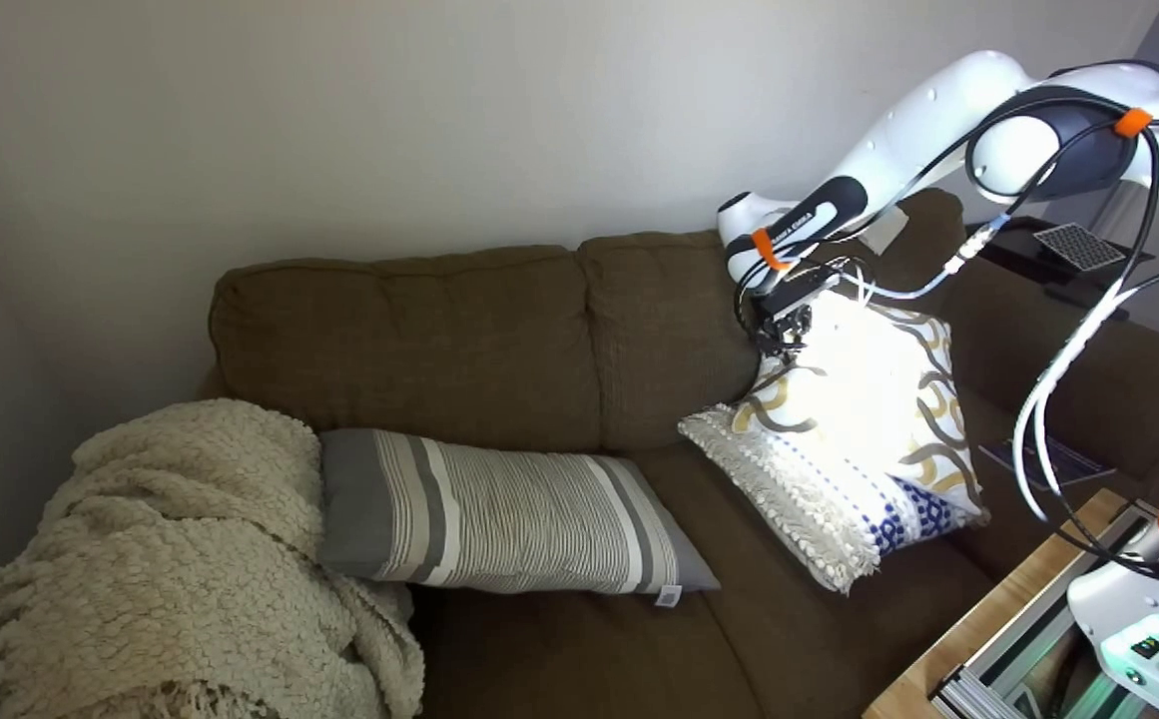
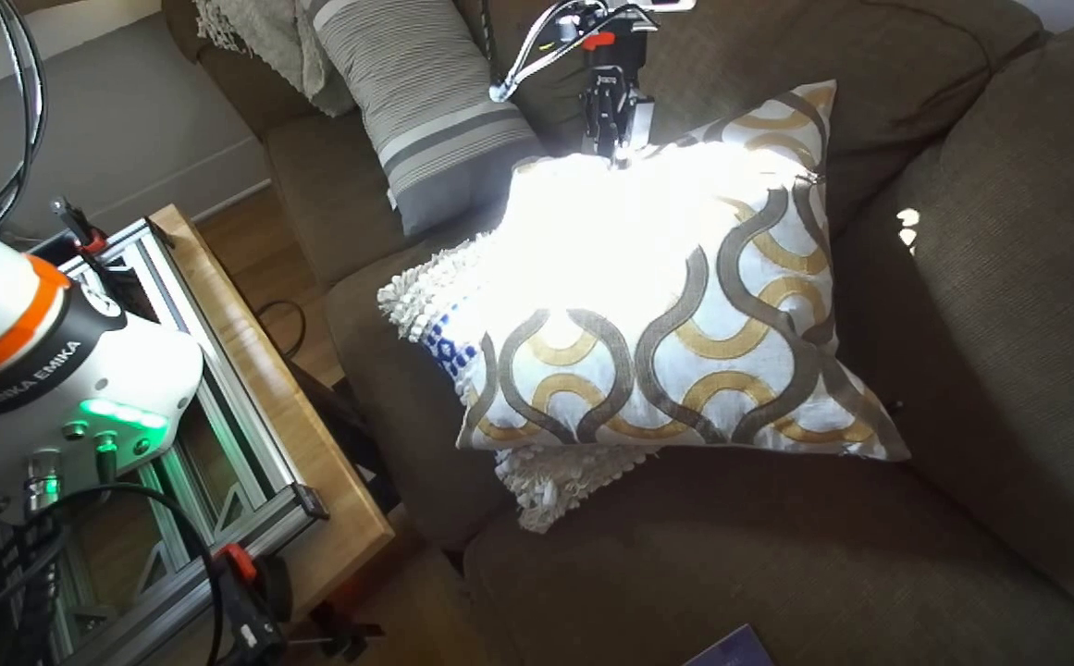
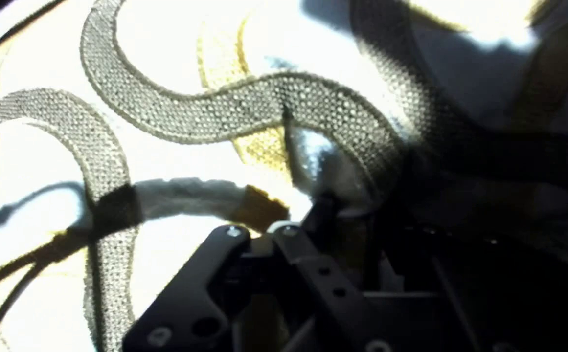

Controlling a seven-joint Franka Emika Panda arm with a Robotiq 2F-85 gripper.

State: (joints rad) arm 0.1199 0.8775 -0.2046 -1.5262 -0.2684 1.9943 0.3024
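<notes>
Gripper point(image 2: 623, 155), spread or pinching I cannot tell, white, grey-and-gold patterned square fabric cushion point(image 2: 675, 314) just beneath it; 1 deep fold of its cloth probably holds better than a shallow nip.

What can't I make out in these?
Gripper: tips lost in glare in an exterior view, in shadow in the wrist view; grip unclear.
Patterned pillow: partly washed out by glare, both exterior views.
Fringed pillow: partly covered by the patterned pillow, both exterior views.
Flat purple object: cut by the bottom edge, in an exterior view.
</notes>
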